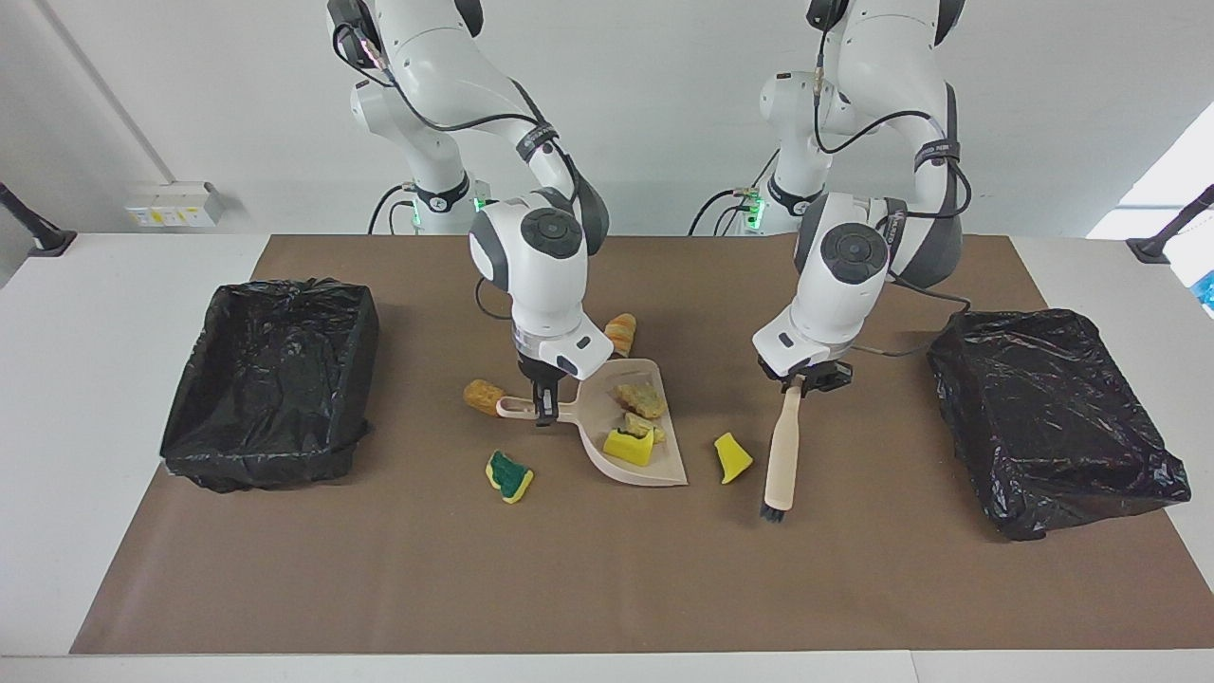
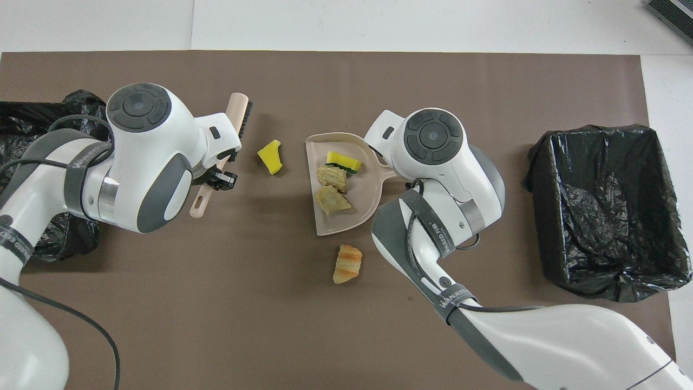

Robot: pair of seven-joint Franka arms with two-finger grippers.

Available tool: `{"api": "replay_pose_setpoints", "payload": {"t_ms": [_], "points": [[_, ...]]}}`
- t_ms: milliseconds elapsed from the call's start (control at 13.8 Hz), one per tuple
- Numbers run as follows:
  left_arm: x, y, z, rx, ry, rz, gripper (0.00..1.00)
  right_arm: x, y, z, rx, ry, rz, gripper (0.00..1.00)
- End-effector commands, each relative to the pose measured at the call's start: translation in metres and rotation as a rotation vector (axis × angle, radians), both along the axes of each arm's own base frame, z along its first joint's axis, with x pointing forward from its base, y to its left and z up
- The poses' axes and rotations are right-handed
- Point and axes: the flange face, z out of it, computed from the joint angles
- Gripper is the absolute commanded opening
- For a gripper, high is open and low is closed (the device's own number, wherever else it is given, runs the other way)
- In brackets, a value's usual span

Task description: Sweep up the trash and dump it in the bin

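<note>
Three scraps already lie in the dustpan (image 1: 631,427), whose handle the right jaws (image 1: 543,396) clamp. Just beside the dustpan's open lip, toward the left arm's end, lies a yellow sponge piece (image 1: 732,457). The left jaws (image 1: 800,383) clench the brush (image 1: 781,455), its long axis roughly parallel to the lip, bristles down, the piece between brush and lip. Bare mat surrounds it, giving room to sweep.

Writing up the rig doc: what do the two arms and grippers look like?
Both arms are glossy white with dark grey joint sections and round grey caps at the wrist. Black cables run along the outside, held by black straps with white lettering. Green lights glow at the bases. The left gripper and right gripper are small and black.
</note>
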Motion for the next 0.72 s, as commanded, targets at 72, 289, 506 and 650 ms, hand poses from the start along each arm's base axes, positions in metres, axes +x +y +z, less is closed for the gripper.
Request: {"api": "replay_pose_setpoints", "payload": {"t_ms": [72,289,506,650], "points": [[-0.037,-0.012,-0.008,0.032,0.024,-0.025,0.00,0.000,0.014,-0.002,-0.015,-0.018,-0.027,0.00],[-0.056,-0.034,-0.007,0.037,0.052,-0.042,0.00,-0.004,0.014,-0.009,-0.023,-0.002,-0.024,0.00],[-0.088,-0.071,-0.003,0.032,0.123,0.020,0.00,-0.005,0.016,-0.010,-0.004,0.001,-0.030,0.00],[-0.110,-0.105,0.002,0.009,0.130,0.090,0.00,-0.007,0.017,-0.013,0.014,0.011,-0.050,0.00]]}}
